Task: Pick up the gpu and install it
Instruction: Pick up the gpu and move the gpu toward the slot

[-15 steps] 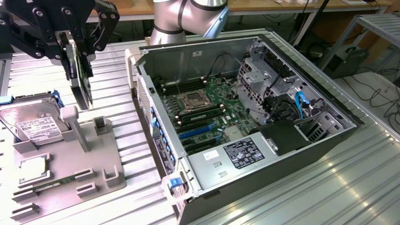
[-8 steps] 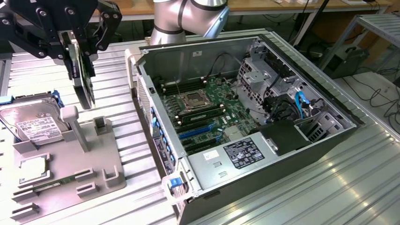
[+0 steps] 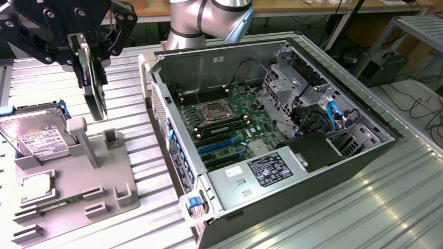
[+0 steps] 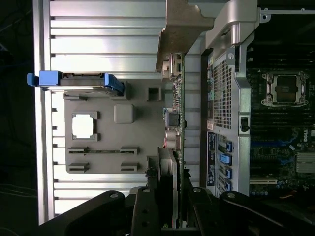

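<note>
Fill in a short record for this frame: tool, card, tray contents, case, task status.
tool: shut on the graphics card
graphics card: hangs upright and edge-on from the tool, at the tray's case-side edge, outside the case
tray: grey, on the exterior view's left
hard drive: in the tray, white label up
processor chip: in its tray pocket
computer case: open, motherboard exposed, on the exterior view's right
task status: card gripped, not yet installed
</note>
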`<action>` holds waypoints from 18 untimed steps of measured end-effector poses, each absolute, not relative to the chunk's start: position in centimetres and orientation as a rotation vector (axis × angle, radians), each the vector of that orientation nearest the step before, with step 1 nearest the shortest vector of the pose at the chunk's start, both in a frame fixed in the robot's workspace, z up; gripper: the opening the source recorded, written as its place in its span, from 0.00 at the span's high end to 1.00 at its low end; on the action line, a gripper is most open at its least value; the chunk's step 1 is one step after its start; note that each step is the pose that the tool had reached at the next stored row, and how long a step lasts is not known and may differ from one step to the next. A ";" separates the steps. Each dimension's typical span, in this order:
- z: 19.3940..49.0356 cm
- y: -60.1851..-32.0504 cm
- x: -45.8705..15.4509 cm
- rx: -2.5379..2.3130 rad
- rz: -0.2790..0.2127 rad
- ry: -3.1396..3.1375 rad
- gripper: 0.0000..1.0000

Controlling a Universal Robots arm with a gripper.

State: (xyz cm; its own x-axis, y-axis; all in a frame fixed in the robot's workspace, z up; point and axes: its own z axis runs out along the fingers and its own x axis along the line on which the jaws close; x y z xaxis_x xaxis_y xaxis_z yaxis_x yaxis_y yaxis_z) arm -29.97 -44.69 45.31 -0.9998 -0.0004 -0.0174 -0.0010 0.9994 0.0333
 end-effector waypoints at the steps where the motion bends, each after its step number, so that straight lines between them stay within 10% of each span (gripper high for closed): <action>1: 45.3 -44.7 -29.9 -0.001 0.052 3.124 0.73; 18: 45.3 -44.7 -29.3 -0.001 0.052 3.124 0.73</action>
State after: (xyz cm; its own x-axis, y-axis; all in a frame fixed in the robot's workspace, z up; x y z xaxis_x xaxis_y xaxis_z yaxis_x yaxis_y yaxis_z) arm -29.29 -44.69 45.31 -0.9998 -0.0006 -0.0175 -0.0011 0.9994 0.0333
